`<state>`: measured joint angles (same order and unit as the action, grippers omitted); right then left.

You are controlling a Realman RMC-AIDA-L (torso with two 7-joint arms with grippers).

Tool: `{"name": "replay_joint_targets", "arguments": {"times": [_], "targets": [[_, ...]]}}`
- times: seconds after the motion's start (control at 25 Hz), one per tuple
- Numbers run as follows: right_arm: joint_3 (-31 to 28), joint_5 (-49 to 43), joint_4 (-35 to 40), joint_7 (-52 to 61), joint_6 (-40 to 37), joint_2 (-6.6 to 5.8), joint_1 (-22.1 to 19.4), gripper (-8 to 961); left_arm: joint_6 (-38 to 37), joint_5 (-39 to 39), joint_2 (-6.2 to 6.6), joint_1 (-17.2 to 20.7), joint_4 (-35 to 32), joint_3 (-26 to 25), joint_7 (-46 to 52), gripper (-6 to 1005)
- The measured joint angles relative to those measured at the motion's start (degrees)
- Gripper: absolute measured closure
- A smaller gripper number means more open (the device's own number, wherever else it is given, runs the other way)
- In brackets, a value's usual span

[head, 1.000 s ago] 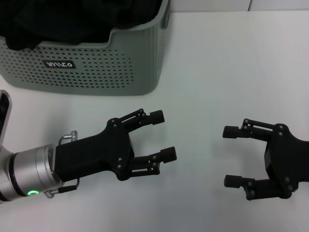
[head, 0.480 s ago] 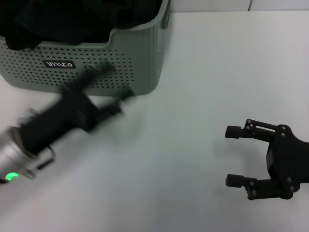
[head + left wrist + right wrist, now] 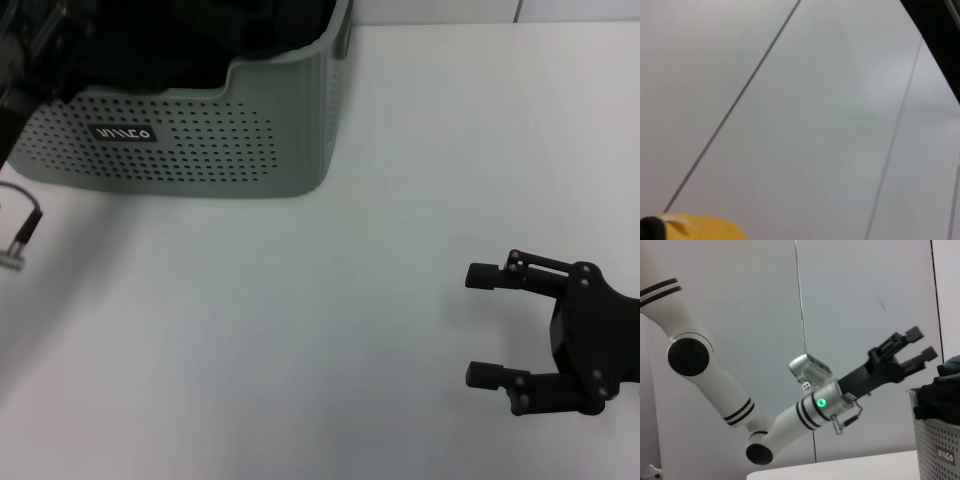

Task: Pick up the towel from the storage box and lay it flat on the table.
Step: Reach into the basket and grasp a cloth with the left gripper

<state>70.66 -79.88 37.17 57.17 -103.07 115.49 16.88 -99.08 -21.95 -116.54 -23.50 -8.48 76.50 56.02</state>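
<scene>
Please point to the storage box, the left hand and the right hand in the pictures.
storage box (image 3: 200, 150), head view, on its dotted front wall beside the black label.
left hand (image 3: 917, 346), right wrist view, between its open fingertips, raised above the box rim.
right hand (image 3: 482, 323), head view, between its open fingertips, over the table.

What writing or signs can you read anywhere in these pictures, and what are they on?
Small black label on the front wall of the storage box: white lettering, roughly "INNCO", too stylised to read with certainty.
The same label in the right wrist view: white letters, too small to read.
No writing shows on the table, the left gripper raised above the box, or the right gripper hovering over the table.
</scene>
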Motion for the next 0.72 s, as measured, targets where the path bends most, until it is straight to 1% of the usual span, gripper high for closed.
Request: {"name": "replay_joint_targets", "arguments": {"times": [0.08, 0.2, 0.44, 0.56, 0.72], "targets": [[0.0, 0.2, -0.2, -0.6, 0.0, 0.01, -0.1, 101, 2.8, 0.9, -0.47, -1.0, -0.5, -0.1, 0.5, 154], [0.0, 0.6, -0.5, -1.1, -0.4, 0.0, -0.2, 101, 8.5, 3.0, -1.54, -2.3, -0.9, -0.1, 0.6, 156], [-0.4, 0.8, -0.9, -1.2, -1.2, 0.0, 0.1, 101, 17.7, 3.9, -2.65, -3.4, -2.4, -0.7, 0.7, 162], [-0.6, 0.8, -1.0, -1.2, -1.3, 0.0, 0.1, 101, 20.0, 4.6, -3.05, -3.0, -3.3, -0.8, 0.8, 165], [-0.6, 0.8, -1.0, -1.2, -1.3, 0.0, 0.1, 101, 20.7, 6.4, -3.19, -2.8, -3.3, -0.9, 0.8, 168]]}}
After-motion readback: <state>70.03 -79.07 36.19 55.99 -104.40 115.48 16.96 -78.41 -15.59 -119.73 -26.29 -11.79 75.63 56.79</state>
